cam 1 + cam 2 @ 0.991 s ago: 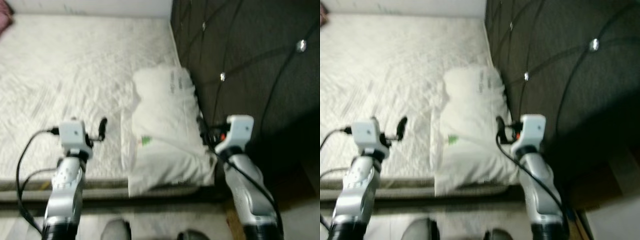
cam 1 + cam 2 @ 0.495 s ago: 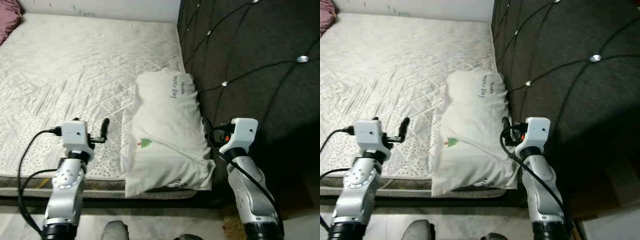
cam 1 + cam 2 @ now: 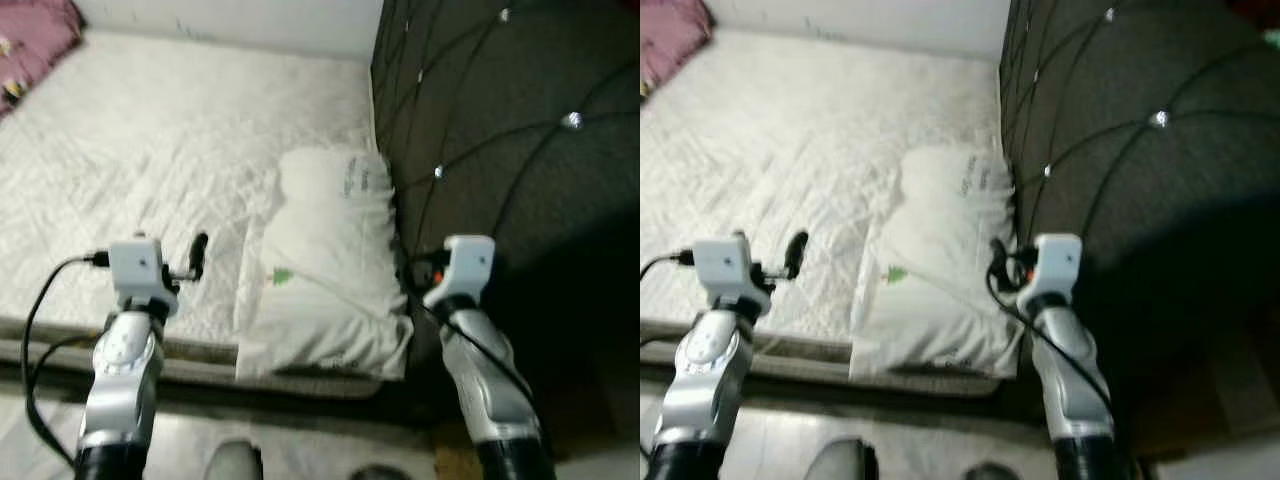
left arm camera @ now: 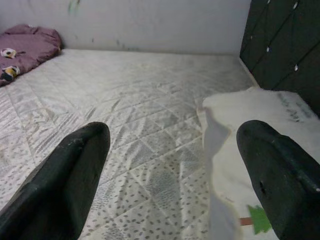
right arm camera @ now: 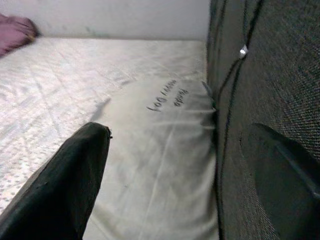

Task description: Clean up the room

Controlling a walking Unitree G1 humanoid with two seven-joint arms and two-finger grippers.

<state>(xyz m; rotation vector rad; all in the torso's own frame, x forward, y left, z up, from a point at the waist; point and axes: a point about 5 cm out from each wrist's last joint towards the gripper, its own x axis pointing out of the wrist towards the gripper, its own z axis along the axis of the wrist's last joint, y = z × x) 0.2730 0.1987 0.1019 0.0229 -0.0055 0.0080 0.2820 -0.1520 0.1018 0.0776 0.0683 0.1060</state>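
Nearest, the left gripper [image 4: 170,185] and right gripper [image 5: 175,175] are held with fingers spread wide, nothing between them. Since half a second ago the head view has swung and blurred, so a step by the robot is judged underway. Beyond, the white pillow [image 3: 325,275] lies on the mattress [image 3: 150,170] against the dark headboard [image 3: 500,130]. Farthest, a pink blanket [image 4: 27,45] is seen. No containers are visible.

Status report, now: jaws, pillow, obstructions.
Left gripper open, over mattress. Right gripper open, over pillow by headboard. Pillow lies flat at mattress corner, ungripped. Nothing blocking it.
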